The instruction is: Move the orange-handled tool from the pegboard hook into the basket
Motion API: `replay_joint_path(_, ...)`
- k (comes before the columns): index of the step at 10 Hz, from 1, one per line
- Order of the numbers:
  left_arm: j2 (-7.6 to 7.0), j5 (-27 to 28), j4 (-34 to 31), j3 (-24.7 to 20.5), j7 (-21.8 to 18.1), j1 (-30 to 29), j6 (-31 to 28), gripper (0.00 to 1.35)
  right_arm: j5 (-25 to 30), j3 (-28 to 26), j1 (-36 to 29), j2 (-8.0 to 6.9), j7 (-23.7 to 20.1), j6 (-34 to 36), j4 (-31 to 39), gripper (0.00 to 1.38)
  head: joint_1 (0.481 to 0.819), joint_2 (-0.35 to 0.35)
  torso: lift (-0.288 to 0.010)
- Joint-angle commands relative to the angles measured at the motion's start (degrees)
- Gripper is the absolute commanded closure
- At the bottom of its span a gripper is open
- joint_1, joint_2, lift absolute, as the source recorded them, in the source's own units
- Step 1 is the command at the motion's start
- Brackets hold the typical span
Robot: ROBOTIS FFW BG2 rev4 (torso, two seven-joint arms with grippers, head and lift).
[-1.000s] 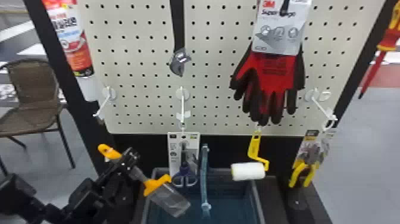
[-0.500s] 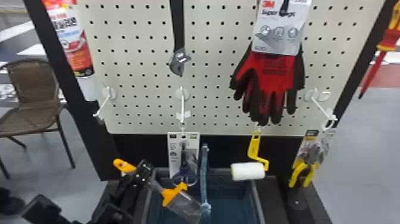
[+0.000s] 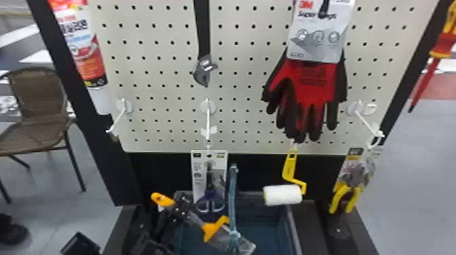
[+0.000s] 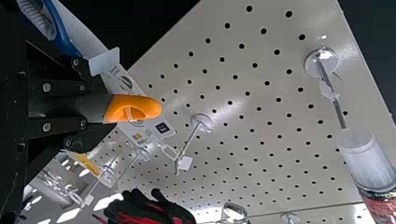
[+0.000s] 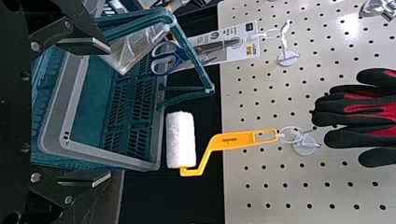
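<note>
Holds the orange-handled tool (image 3: pixel 164 200) in the left gripper (image 3: pixel 181 207), with both fingers closed on the handle. Slants it in the head view from the orange butt, close to the basket's rear left corner, down toward the right, with the clear-covered brush head over the left part of the basket (image 3: pixel 293 225). Cannot tell about contact between that head and the basket's blue-green carrying handle (image 3: pixel 232 200). Keeps the right gripper (image 5: pixel 109 112) wide open and with nothing between the fingers, seen in the right wrist view.

Beyond the basket, faces a pale pegboard (image 3: pixel 163 98). Near its bottom edge, to the left of center, has carded blue scissors (image 3: pixel 210 201) hanging from a hook. Farther right has a white roller (image 3: pixel 283 195) with a yellow handle, hung under red-and-black gloves (image 3: pixel 308 91). By the lower right corner, has yellow-handled pliers (image 3: pixel 346 196); at the left edge, a red-and-white tube (image 3: pixel 86 54); above the scissors, a wrench (image 3: pixel 204 73).
</note>
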State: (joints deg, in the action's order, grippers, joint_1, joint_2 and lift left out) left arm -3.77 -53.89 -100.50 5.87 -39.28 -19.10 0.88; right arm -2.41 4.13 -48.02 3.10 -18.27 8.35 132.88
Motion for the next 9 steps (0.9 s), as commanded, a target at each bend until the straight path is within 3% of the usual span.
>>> replay_joint_path(1,-0.01,-0.4,1.4,1.3,0.0,0.9,0.5,1.16,-0.1,0.0,0.0,-0.03,0.0,0.0,-0.1,0.34,0.549,0.000,-0.100)
replay_joint_path(7,0.08,-1.2,3.7,4.1,0.0,2.5,-1.1,1.15,-1.0,0.0,0.0,-0.03,0.0,0.0,-1.0,0.34,0.549,0.000,-0.100)
replay_joint_path(9,0.16,-1.8,3.8,4.0,0.0,2.5,-2.5,0.84,-1.0,0.0,0.0,-0.03,0.1,0.0,-1.0,0.34,0.549,0.000,-0.100)
